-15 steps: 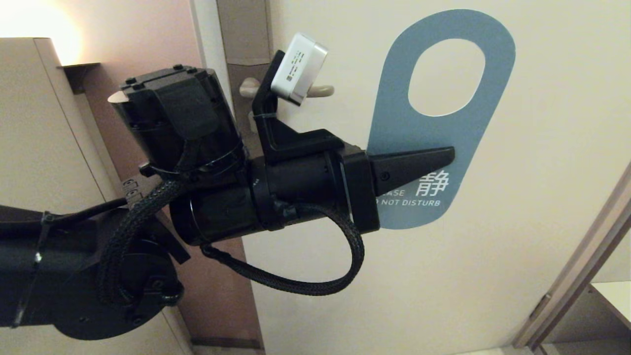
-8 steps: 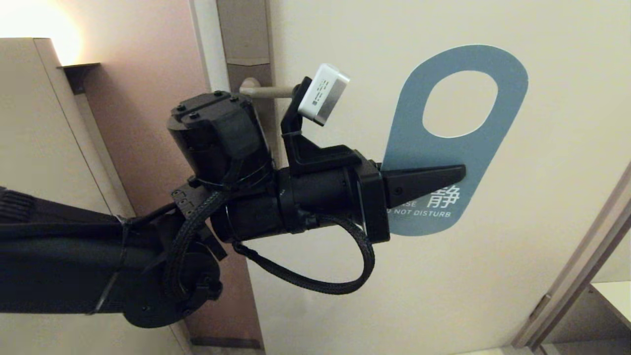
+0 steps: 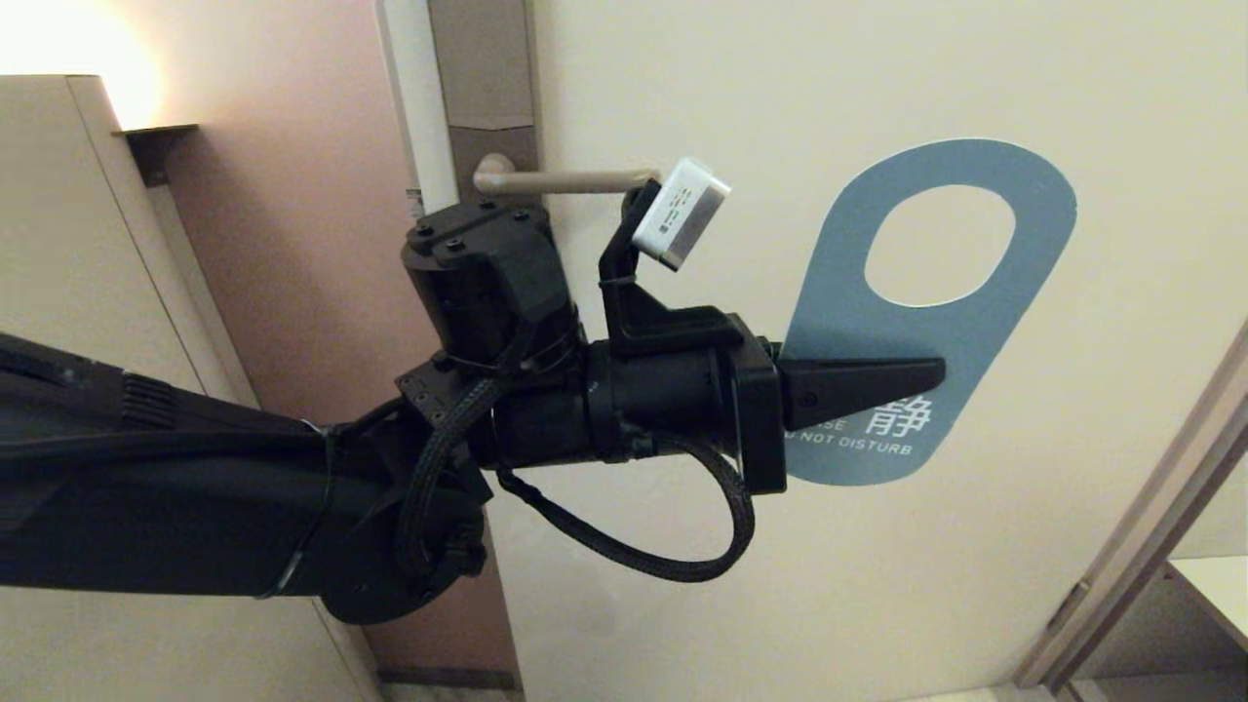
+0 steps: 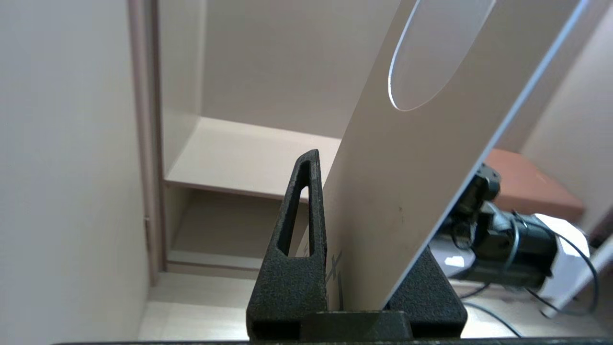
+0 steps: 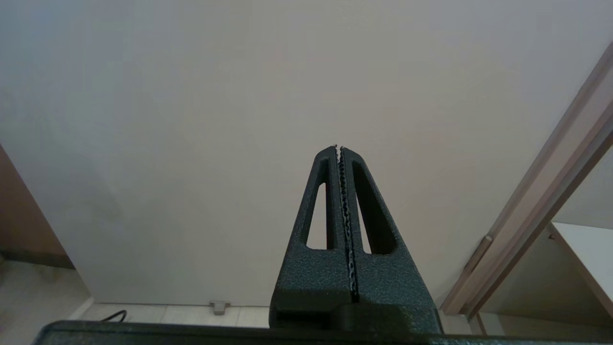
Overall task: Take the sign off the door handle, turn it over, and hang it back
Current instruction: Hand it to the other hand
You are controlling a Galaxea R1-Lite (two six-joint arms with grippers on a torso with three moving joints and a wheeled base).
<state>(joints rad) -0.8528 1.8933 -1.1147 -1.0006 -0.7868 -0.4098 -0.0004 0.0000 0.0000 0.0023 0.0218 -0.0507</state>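
Note:
The sign (image 3: 838, 322) shows its blue "DO NOT DISTURB" face in the head view, tilted, with its oval hole up and to the right. It hangs free in front of the door, off to the right of the door handle (image 3: 565, 180). My left gripper (image 3: 934, 375) is shut on the sign's lower part, one finger lying across the blue face. From the left wrist, the sign's pale face (image 4: 407, 167) stands between the fingers (image 4: 306, 201), and the far finger is mostly hidden behind it. My right gripper (image 5: 339, 149) is shut on nothing, facing the door.
The handle sits on a tall brown backplate (image 3: 485, 88) at the cream door's (image 3: 741, 585) left edge. A beige cabinet (image 3: 58, 244) stands at the left and a door frame (image 3: 1150, 546) at the lower right. Shelves (image 4: 249, 158) show in the left wrist view.
My left arm has carried the sign to the right and downward in the head view. The door handle, partly covered by the wrist before, now shows along its length.

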